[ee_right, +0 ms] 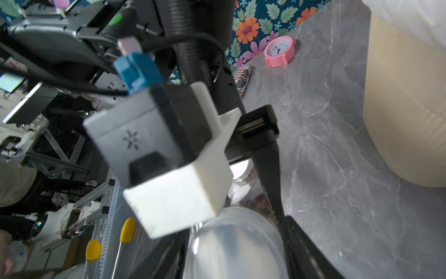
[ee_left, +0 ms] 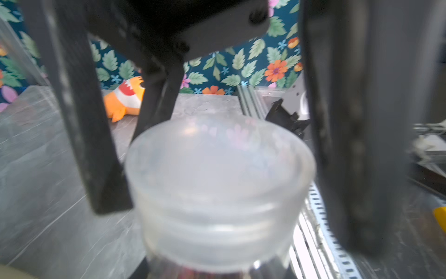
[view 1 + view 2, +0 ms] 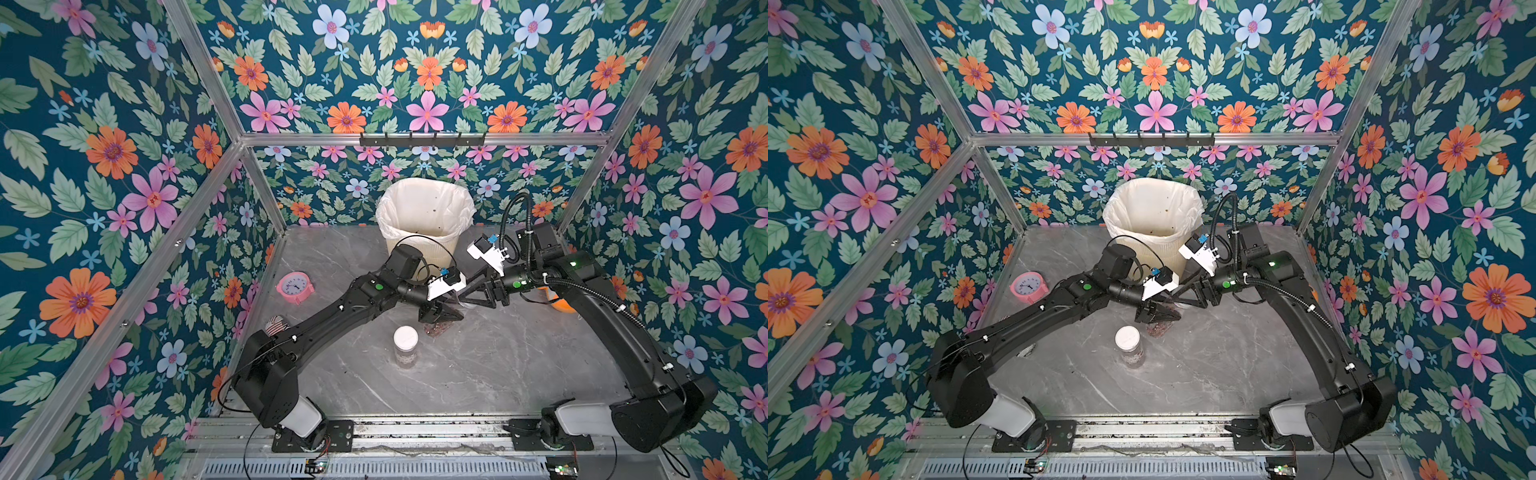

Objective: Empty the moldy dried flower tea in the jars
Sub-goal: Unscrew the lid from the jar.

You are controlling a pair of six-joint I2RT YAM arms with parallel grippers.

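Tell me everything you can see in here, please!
white-lid jar: one, clear, standing mid-table
translucent-lid jar: one, clear, held just behind it
dried flower tea: reddish-brown, inside both jars
bin: one, cream, white liner, back of table
alarm clock: one, pink, left side
striped can: one, left side too
toy fish: one, orange-white, right side
hook rack: one, black, back rail
table: one, grey marble
left gripper: one, black, gripping translucent-lid jar
right gripper: one, black, at its lid

walls: teal floral wallpaper | frame: aluminium bars | back bar: black hook rail | surface: grey marble tabletop
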